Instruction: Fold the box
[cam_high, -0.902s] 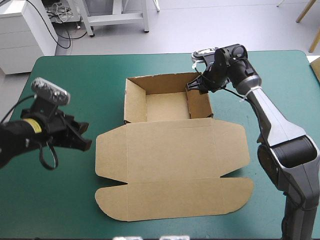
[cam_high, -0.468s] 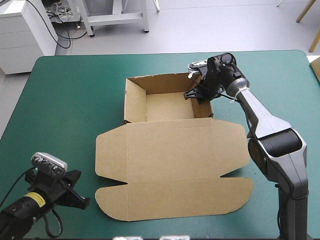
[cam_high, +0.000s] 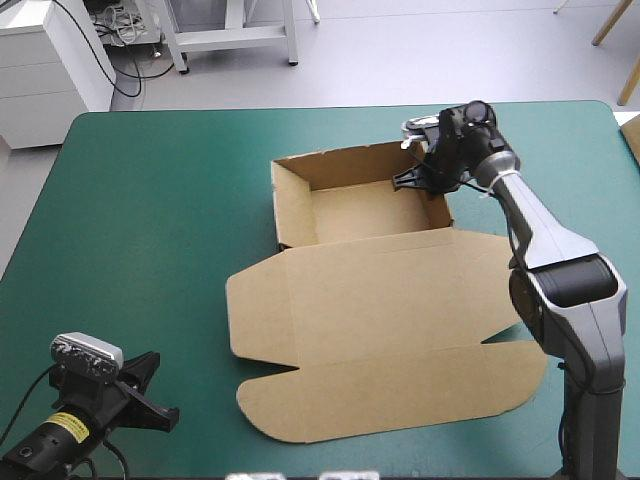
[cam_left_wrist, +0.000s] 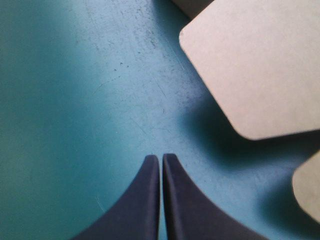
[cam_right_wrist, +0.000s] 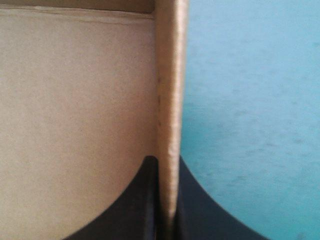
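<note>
Box (cam_high: 380, 310) farther right, in right end effector (cam_high: 420, 178)

Plain brown cut-board box (cam_high: 390, 320), teal-green table cover (cam_high: 150, 200) w/ faint scuffs, black fin-fingered left gripper (cam_left_wrist: 161, 157) 7 o'clock, same black right gripper (cam_right_wrist: 168, 160) 1 o'clock

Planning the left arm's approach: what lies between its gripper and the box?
Bare teal-green cover from the left gripper to the box; the left wrist view shows it.
</note>
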